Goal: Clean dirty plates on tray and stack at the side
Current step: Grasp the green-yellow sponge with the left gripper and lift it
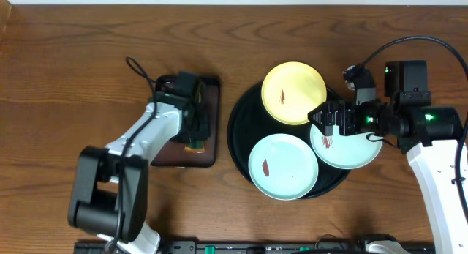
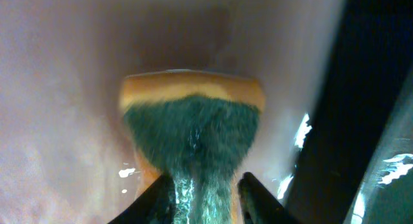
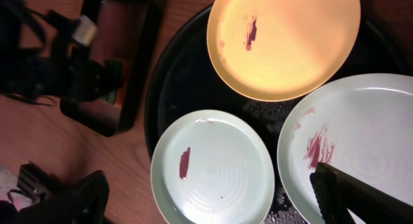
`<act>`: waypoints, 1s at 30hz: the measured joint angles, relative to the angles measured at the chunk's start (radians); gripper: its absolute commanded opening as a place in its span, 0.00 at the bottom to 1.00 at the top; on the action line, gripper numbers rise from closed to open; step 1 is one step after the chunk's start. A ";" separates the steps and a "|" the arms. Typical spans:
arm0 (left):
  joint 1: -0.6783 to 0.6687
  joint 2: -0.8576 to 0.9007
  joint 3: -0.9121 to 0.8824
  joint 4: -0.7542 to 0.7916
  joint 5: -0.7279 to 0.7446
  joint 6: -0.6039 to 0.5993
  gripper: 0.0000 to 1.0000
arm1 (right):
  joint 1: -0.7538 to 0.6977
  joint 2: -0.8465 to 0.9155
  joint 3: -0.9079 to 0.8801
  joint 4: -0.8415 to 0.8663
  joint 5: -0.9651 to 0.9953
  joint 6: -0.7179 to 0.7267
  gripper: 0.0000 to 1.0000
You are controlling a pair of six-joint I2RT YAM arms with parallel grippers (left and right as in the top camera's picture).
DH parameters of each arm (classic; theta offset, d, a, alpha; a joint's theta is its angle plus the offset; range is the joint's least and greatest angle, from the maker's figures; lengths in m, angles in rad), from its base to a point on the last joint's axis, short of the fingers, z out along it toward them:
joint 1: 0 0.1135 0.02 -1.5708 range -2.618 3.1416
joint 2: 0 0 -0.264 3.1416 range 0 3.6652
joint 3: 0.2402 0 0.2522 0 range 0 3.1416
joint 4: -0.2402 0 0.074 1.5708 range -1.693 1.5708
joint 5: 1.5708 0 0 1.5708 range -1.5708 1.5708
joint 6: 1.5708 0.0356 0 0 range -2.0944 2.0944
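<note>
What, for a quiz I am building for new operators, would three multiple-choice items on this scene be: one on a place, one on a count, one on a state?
1. On the black tray, where does the yellow plate lie?
A) far side
B) near side
C) dead centre

2. How many plates show a reddish smear?
A) one
B) two
C) three

3. How does the right gripper stand?
A) open, holding nothing
B) shut on the yellow plate
C) shut on the tray's rim

Answers:
1 A: it sits at the tray's edge farthest from the robot.
2 C: the yellow plate, the near mint plate and the right-hand mint plate each carry a smear.
3 A: its fingers stand wide apart over the right-hand mint plate's edge, clamping nothing.
</note>
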 measured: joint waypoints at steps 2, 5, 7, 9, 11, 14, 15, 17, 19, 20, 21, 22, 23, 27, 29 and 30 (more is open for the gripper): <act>-0.018 0.041 0.000 0.005 -0.011 0.000 0.08 | 0.000 0.000 0.000 0.003 0.000 0.000 0.99; -0.030 0.052 0.000 0.008 -0.021 0.001 0.07 | 0.000 0.000 0.000 0.019 0.004 -0.005 0.92; -0.030 0.052 0.002 0.005 -0.022 0.001 0.07 | 0.000 0.003 0.000 0.040 0.023 -0.011 0.80; -0.029 0.052 0.016 -0.027 -0.020 0.001 0.07 | 0.002 0.015 0.000 0.064 0.052 -0.006 0.67; -0.026 0.052 0.055 -0.085 -0.019 0.001 0.07 | 0.013 0.060 0.002 0.125 0.122 0.003 0.64; -0.022 0.047 0.135 -0.169 -0.016 0.001 0.07 | 0.028 0.146 0.008 0.205 0.195 0.018 0.60; -0.022 0.042 0.180 -0.187 -0.016 0.001 0.07 | 0.030 0.185 0.008 0.228 0.225 0.023 0.59; -0.022 0.029 0.225 -0.207 -0.016 0.001 0.08 | 0.030 0.256 0.008 0.283 0.283 0.038 0.55; -0.022 0.010 0.251 -0.214 -0.016 -0.003 0.07 | 0.030 0.333 0.009 0.354 0.327 0.047 0.50; -0.022 -0.003 0.263 -0.216 -0.014 -0.005 0.07 | 0.030 0.374 0.010 0.383 0.346 0.051 0.48; -0.022 -0.014 0.270 -0.216 -0.013 -0.008 0.07 | 0.030 0.413 0.010 0.412 0.365 0.053 0.49; -0.022 -0.023 0.274 -0.215 -0.012 -0.011 0.07 | 0.030 0.454 0.009 0.448 0.383 0.058 0.50; -0.022 -0.034 0.277 -0.215 -0.009 -0.014 0.07 | 0.030 0.476 0.010 0.467 0.395 0.058 0.49; -0.022 -0.054 0.277 -0.202 0.026 -0.026 0.07 | 0.029 0.544 0.010 0.531 0.419 0.059 0.43; -0.022 -0.056 0.277 -0.176 0.051 -0.029 0.07 | 0.029 0.568 0.010 0.549 0.421 0.062 0.31; -0.023 -0.056 0.277 -0.165 0.061 -0.030 0.08 | 0.029 0.582 0.010 0.559 0.420 0.060 0.26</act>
